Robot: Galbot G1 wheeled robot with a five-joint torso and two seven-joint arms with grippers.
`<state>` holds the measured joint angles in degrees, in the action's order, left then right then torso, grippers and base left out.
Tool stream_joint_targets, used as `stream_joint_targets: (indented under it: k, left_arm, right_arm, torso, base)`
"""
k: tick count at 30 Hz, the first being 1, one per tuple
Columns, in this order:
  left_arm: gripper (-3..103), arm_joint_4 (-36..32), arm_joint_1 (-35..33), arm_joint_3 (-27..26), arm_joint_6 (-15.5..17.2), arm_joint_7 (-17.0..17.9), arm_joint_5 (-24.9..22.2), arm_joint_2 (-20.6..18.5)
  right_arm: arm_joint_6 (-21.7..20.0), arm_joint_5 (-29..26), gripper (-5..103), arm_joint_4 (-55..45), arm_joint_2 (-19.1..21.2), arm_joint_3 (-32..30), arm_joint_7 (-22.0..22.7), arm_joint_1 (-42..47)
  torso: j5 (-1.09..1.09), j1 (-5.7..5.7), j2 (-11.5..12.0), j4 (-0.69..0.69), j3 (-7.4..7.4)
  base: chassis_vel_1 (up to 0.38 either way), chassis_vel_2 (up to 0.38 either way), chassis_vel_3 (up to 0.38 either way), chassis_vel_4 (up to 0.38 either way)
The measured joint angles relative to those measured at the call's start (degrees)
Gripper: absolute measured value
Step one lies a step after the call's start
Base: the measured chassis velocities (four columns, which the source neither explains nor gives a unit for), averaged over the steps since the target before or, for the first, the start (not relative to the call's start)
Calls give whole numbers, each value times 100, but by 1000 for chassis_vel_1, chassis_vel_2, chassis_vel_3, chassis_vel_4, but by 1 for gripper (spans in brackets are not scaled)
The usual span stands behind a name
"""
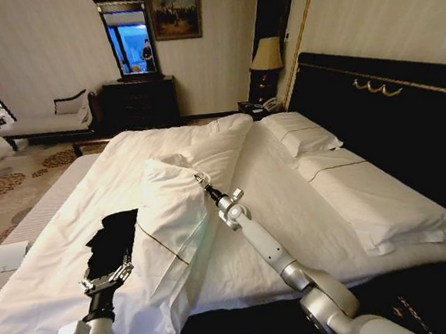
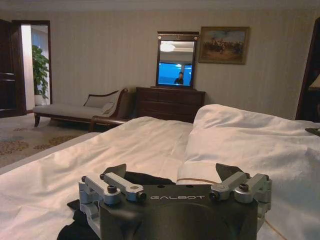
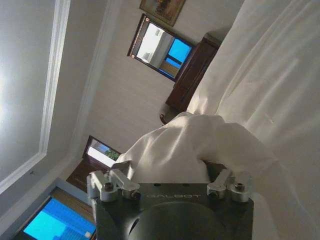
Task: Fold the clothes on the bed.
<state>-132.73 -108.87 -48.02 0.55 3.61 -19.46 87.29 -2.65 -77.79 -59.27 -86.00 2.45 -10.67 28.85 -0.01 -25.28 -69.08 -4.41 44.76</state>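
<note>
A: Two arms reach over the large double bed with white sheets and dark wooden headboard [image 1: 286, 177]. Where is the small black soft-fabric T-shirt [image 1: 111, 243]?

B: It lies crumpled near the foot of the bed on the robot's left side, against the folded-back edge of the thick white duvet [image 1: 180, 210].

A: And the left pincer [image 1: 108, 277]?

B: It sits at the near end of the shirt. In the left wrist view its fingers [image 2: 114, 170] stand spread wide, with black cloth bunched below and between them; I cannot tell whether they touch it.

A: The right pincer [image 1: 200, 178]?

B: It is stretched farther up the bed, at the raised fold of the duvet. In the right wrist view a bunched fold of white duvet cloth [image 3: 190, 145] fills the space between its fingers; it is still closing on that cloth.

A: Anything else about?

B: A dark wooden dresser [image 1: 139, 102] with a framed mirror [image 1: 128, 38] stands at the far wall, and a pale chaise with a dark frame [image 1: 47, 120] beside it.
</note>
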Motion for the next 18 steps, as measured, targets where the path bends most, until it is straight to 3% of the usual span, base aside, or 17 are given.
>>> stream_joint_targets:
  k: [3,4,9,12,16,18]
  left_arm:
    - [100,32,5,-60,-7,0,-73,-25]
    - [100,48,5,-83,-17,0,-99,-34]
    - [100,74,18,-143,-27,0,-182,-70]
    - [100,80,47,-155,-23,0,-219,-88]
    - [100,117,97,-123,-10,0,-229,-102]
    - [100,129,110,-111,-6,0,-229,-105]
  right_arm:
    - [58,59,65,58,-47,8,-47,-34]
    - [85,77,65,75,-71,8,-63,-46]
    - [202,165,44,90,-171,9,-116,-63]
    - [287,241,39,70,-196,31,-152,-59]
    - [490,258,17,-92,-129,49,-326,40]
    - [552,257,12,-162,-91,41,-389,85]
  torso:
    - [1,0,0,0,0]
    - [0,0,0,0,0]
    - [0,0,0,0,0]
    - [0,0,0,0,0]
    - [1,0,0,0,0]
    - [0,0,0,1,0]
  base:
    - [0,0,0,0]
    - [0,0,0,0]
    - [0,0,0,0]
    - [0,0,0,0]
    - [0,0,0,0]
    - [0,0,0,0]
